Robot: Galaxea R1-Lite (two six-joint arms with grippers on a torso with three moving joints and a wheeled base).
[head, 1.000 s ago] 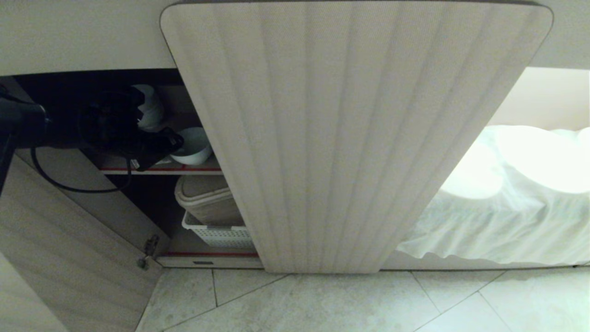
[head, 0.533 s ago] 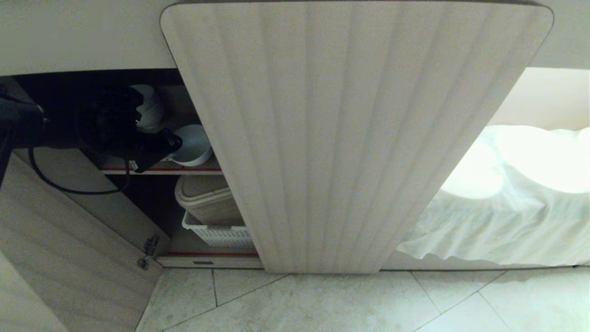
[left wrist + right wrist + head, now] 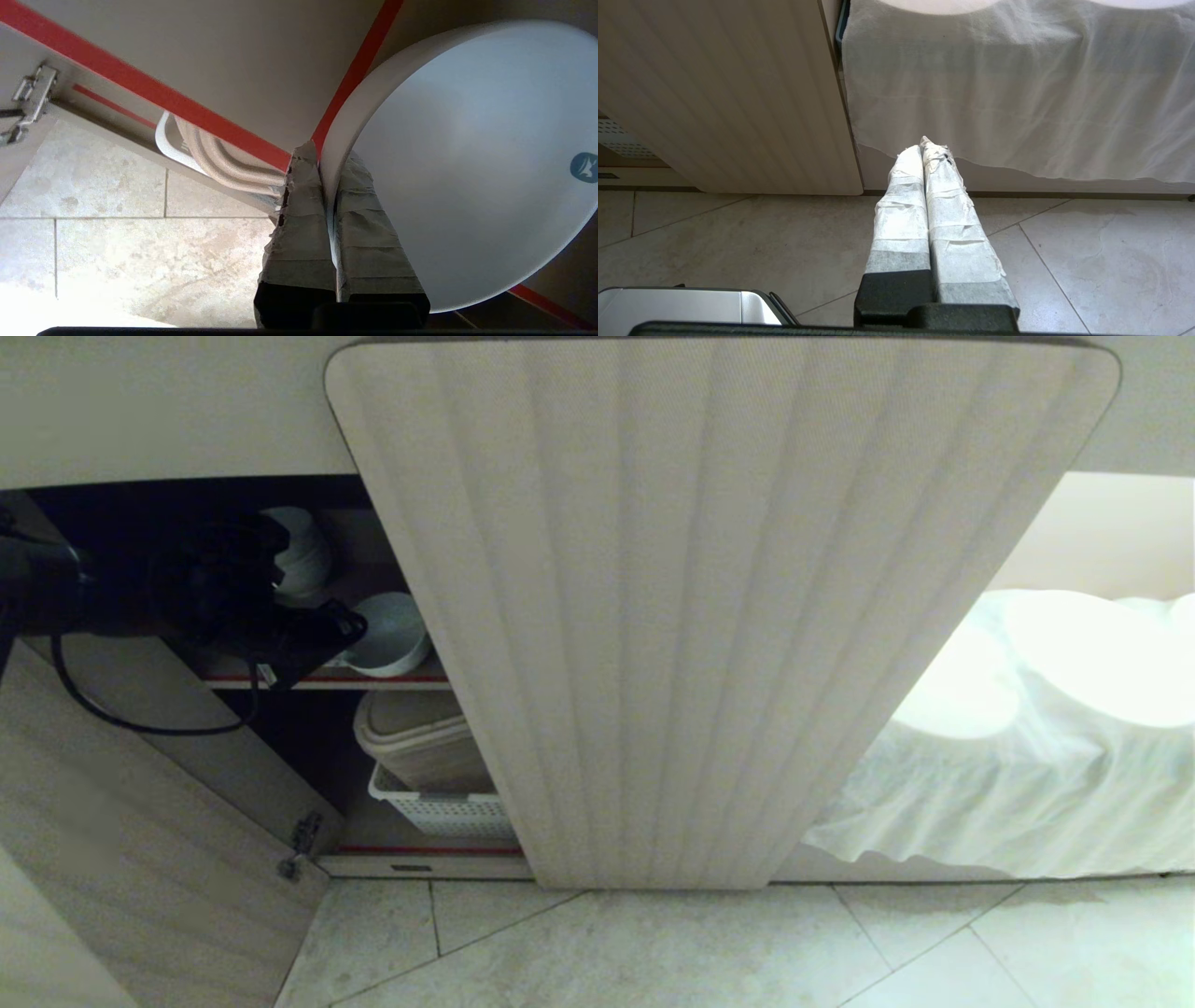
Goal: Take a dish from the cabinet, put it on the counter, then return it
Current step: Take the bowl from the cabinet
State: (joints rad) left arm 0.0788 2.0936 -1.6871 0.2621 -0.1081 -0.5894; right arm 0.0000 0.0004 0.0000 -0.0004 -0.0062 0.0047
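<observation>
Left hand [image 3: 327,186] pinching the rim of the dish [image 3: 390,635] on the cabinet shelf [image 3: 373,679]; right hand [image 3: 927,149], fingers pressed together, above the floor [image 3: 1064,261].

One single white bowl [image 3: 390,633] sits near the upper shelf's front edge, one stack of white bowls [image 3: 301,551] toward its back. Below, one beige bin [image 3: 420,737] and one white basket [image 3: 439,810]. Two fluted doors: one open [image 3: 112,859], one shut [image 3: 709,607]. Two grippers: left [image 3: 327,186], right [image 3: 924,149].
</observation>
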